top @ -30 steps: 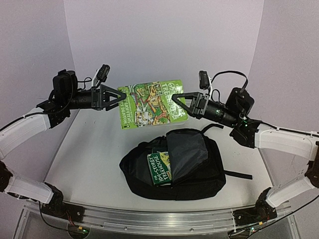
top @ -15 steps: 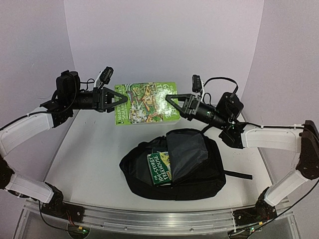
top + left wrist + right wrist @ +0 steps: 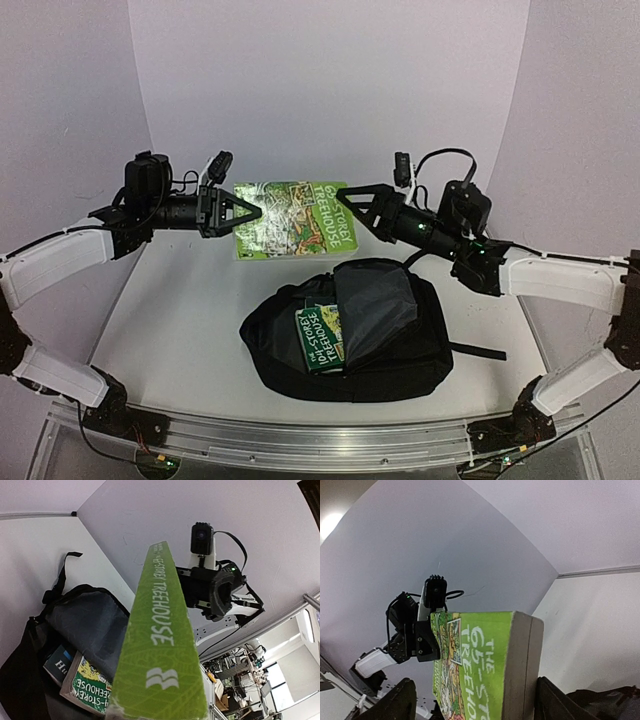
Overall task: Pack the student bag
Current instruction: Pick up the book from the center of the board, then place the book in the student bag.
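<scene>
left gripper point(image 3: 252, 211) clamps the green book point(image 3: 295, 215), right gripper point(image 3: 348, 193) gapes; i'd retreat it straight, then feed the student bag point(image 3: 400, 350).

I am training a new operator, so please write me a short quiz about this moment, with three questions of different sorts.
1. True or false: the left tool grips the green book in the air.
2. The right tool is: A) open, B) shut on the book, C) out of view.
3. Fill in: a second book sticks out of the open ____.
Key: 1 true; 2 A; 3 student bag.
</scene>
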`<state>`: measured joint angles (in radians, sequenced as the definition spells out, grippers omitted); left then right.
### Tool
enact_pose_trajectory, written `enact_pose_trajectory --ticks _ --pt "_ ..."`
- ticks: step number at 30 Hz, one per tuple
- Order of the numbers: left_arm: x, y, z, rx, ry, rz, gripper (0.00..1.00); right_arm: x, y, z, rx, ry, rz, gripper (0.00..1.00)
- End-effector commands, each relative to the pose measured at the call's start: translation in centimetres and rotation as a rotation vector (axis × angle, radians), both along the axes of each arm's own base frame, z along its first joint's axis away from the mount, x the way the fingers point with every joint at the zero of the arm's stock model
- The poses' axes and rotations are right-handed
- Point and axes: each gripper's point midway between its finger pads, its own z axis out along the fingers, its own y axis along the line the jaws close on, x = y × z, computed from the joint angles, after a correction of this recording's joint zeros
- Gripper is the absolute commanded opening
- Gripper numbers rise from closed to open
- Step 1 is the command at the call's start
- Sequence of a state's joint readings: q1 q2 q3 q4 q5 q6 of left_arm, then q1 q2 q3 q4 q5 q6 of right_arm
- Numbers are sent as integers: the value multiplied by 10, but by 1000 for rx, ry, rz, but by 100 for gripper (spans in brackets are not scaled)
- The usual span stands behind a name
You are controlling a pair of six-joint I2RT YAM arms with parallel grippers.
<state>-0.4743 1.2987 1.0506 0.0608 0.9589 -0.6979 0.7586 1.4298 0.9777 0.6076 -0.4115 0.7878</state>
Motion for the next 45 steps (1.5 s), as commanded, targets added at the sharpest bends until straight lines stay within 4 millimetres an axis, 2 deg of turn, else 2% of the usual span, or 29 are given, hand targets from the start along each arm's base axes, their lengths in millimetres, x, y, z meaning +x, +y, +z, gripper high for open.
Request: enact_pose_trajectory --ticks 1,5,9,11,13,20,24,28,31,35,38,43,45 --pt "11 12 -6 30 32 137 0 10 -50 15 -176 3 -265 93" --pt "13 23 -25 46 111 214 0 17 -95 -26 -341 165 -438 98" --pt "9 25 -47 38 194 221 0 24 -151 -81 -485 349 -585 98" --pt "8 24 -58 34 230 214 0 21 -164 -99 -506 393 -586 98" --pt "5 23 -65 30 259 202 0 14 -164 -116 -520 429 -542 98" --pt "-5 15 -83 43 331 111 0 -21 -141 -168 -566 536 -298 95" --pt "-7 15 -90 60 352 111 0 -30 -137 -177 -575 547 -247 89" --pt "-9 12 -95 75 371 98 0 -29 -134 -192 -599 572 -232 87" --pt "-13 7 -99 91 383 84 0 -28 -128 -203 -608 589 -203 80" --pt "-18 0 -103 112 394 76 0 -28 -119 -210 -605 600 -155 67" --pt "-17 2 -108 139 409 103 0 -25 -116 -200 -592 577 -150 45" --pt "-17 7 -113 181 442 140 0 -20 -111 -152 -507 487 -151 8" --pt "-18 6 -112 179 453 139 0 -20 -109 -123 -463 431 -150 0"
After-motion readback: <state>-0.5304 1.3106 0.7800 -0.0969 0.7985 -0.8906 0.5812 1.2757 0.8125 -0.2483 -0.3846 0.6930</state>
